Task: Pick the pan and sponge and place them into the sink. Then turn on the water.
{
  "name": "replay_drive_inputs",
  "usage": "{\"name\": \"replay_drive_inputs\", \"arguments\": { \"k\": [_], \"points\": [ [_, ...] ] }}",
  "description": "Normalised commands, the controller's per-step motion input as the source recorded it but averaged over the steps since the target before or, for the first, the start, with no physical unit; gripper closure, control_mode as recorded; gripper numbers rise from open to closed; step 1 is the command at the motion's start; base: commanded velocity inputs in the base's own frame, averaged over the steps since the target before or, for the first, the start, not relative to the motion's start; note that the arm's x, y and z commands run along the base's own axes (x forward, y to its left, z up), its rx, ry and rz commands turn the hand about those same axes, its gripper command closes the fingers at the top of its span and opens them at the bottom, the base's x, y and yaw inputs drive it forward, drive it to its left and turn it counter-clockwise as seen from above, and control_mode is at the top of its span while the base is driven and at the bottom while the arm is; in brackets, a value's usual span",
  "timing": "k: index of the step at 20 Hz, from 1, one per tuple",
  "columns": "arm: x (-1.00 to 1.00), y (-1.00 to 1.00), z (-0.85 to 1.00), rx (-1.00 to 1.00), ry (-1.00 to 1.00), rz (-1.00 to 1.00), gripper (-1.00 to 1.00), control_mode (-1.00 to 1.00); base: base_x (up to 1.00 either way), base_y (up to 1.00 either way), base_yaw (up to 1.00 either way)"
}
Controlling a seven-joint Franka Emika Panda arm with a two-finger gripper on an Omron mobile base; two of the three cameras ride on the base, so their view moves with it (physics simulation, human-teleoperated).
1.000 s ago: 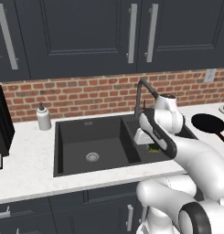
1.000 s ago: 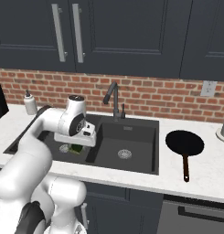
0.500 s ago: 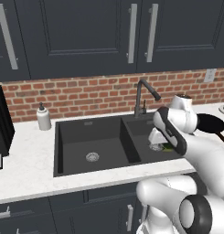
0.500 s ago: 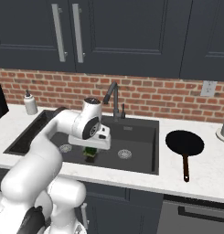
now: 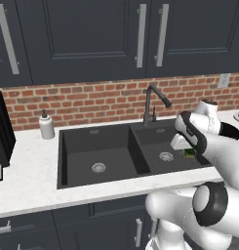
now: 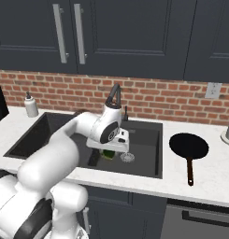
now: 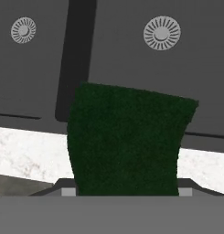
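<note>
My gripper (image 6: 109, 151) is shut on the dark green sponge (image 6: 108, 154), which hangs just above the right basin of the dark grey double sink (image 6: 145, 138). In the left base view the sponge (image 5: 190, 153) peeks out under the gripper (image 5: 186, 150), near the basin's right wall. The hand view looks down past the sponge (image 7: 127, 141) at both round drains, and the finger tips show on either side of the sponge. The black pan (image 6: 189, 145) lies on the white counter right of the sink, handle toward the front edge. No water runs from the dark faucet (image 6: 115, 95).
A white soap dispenser (image 5: 46, 125) stands on the counter behind the sink's left corner. A black appliance (image 5: 1, 132) sits at the far left. A metal canister (image 6: 228, 130) stands at the far right, behind the pan. Dark cabinets hang above the brick wall.
The arm has swung to the right with the sponge in its grip, from above the divider between the basins to over the right basin. The pan has not moved.
</note>
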Motion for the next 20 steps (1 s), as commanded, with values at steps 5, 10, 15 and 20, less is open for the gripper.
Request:
{"name": "replay_drive_inputs", "arguments": {
  "k": [5,10,15,20],
  "points": [
    [0.26,-0.54,0.0,0.02,0.01,0.0,1.0,-1.0,0.0,0.0,0.0],
    [0.26,-0.38,-0.07,0.0,0.02,0.0,1.0,-1.0,0.0,0.0,0.0],
    [0.26,-0.08,-0.28,0.0,0.0,0.0,1.0,-1.0,0.0,0.0,0.0],
    [0.08,0.0,-0.36,0.0,0.0,0.0,1.0,-1.0,0.0,0.0,0.0]
  ]
}}
